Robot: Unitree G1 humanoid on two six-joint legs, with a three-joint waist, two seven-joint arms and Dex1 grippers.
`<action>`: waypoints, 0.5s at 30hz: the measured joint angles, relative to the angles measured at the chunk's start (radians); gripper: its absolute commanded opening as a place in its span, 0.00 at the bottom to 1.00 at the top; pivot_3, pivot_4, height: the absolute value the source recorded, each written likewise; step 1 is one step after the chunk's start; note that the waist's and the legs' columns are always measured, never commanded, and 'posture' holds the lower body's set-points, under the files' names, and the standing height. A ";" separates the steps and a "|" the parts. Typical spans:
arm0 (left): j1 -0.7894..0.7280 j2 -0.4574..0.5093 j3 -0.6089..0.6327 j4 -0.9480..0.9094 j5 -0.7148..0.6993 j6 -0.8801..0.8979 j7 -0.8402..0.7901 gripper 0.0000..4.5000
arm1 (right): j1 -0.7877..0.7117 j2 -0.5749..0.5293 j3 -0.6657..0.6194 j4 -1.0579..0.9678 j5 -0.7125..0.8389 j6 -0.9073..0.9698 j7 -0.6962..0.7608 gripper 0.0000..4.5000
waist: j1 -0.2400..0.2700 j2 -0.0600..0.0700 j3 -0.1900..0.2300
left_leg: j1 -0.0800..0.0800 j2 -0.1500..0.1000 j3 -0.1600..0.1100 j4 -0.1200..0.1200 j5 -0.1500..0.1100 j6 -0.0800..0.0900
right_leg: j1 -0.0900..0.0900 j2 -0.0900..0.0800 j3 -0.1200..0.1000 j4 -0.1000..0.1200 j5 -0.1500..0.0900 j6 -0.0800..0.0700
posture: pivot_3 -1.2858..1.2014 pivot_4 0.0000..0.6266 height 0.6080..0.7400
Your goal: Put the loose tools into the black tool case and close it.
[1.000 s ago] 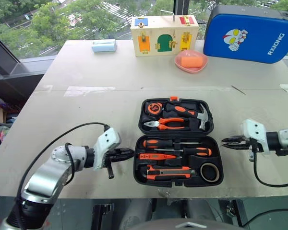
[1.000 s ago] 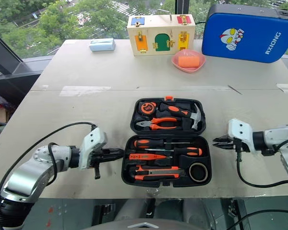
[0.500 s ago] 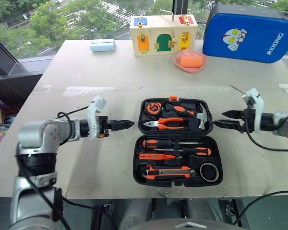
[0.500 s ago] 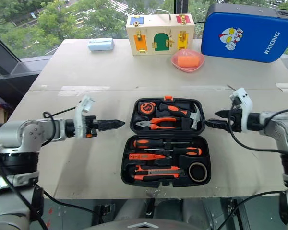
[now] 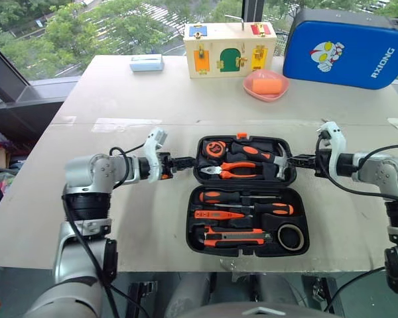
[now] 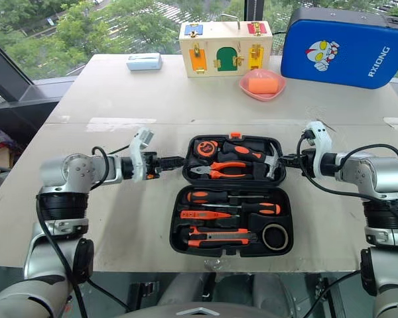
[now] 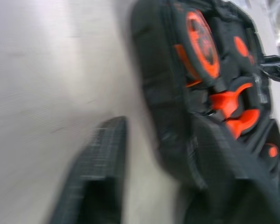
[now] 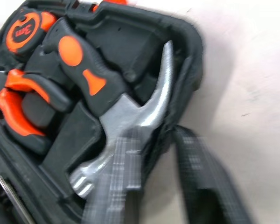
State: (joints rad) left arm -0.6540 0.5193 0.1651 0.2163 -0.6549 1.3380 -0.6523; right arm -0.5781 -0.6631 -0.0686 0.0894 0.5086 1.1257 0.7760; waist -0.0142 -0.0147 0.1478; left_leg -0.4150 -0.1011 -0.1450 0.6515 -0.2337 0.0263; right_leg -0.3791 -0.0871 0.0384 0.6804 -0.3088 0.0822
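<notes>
Now, step: tools all sit in the case (image 5: 247, 195), so closing it is in hand (my reading).
Left gripper (image 5: 186, 161): just left of the case's far half, tips at its rim; wrist view has one finger (image 7: 95, 182) on the table side, the other over the rim, so slightly parted.
Case: open flat, screwdrivers (image 5: 242, 197), knife (image 5: 232, 235) and tape roll (image 5: 290, 236) in the near half.
Right gripper (image 5: 293, 160): at the far half's right rim; closed or not, I cannot tell.
Next: both must lift the far half over toward the near half.
Views: right wrist shows the hammer (image 8: 130, 116) beside its finger.
</notes>
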 measured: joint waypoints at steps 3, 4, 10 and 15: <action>-0.002 -0.007 0.003 -0.003 -0.004 0.002 0.008 0.01 | 0.006 -0.006 0.018 -0.007 -0.015 -0.033 0.002 0.00 | -0.002 0.001 -0.001 | 0.001 0.000 0.000 -0.001 0.000 0.000 | 0.000 0.000 0.000 0.001 0.000 0.000 | 0.52 0.24 0.96; -0.002 -0.009 0.004 -0.006 -0.004 0.002 0.011 0.01 | 0.009 -0.013 0.027 -0.012 -0.020 -0.046 0.005 0.00 | -0.002 0.001 -0.001 | 0.001 0.000 0.000 -0.001 0.000 0.000 | 0.000 0.000 0.000 0.000 0.000 0.000 | 0.52 0.24 0.96; 0.000 -0.019 0.000 -0.018 -0.003 0.000 0.020 0.01 | 0.038 -0.040 0.064 -0.044 -0.049 -0.121 0.027 0.00 | 0.002 0.000 -0.001 | 0.001 0.000 0.000 0.000 0.000 0.000 | 0.000 0.000 0.000 0.000 0.000 0.000 | 0.52 0.24 0.96; 0.044 -0.007 -0.023 -0.090 0.011 -0.066 -0.003 0.01 | 0.055 -0.037 0.076 -0.073 -0.078 -0.179 0.025 0.00 | -0.001 0.000 -0.001 | 0.000 0.000 0.000 -0.001 0.000 0.000 | 0.000 0.000 0.001 0.000 0.000 0.000 | 0.52 0.24 0.96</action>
State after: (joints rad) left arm -0.6098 0.5125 0.1423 0.1261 -0.6443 1.2719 -0.6549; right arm -0.5234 -0.7002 0.0075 0.0163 0.4303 0.9469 0.8015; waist -0.0148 -0.0145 0.1463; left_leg -0.4145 -0.1008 -0.1450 0.6509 -0.2337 0.0262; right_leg -0.3789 -0.0870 0.0392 0.6802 -0.3088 0.0821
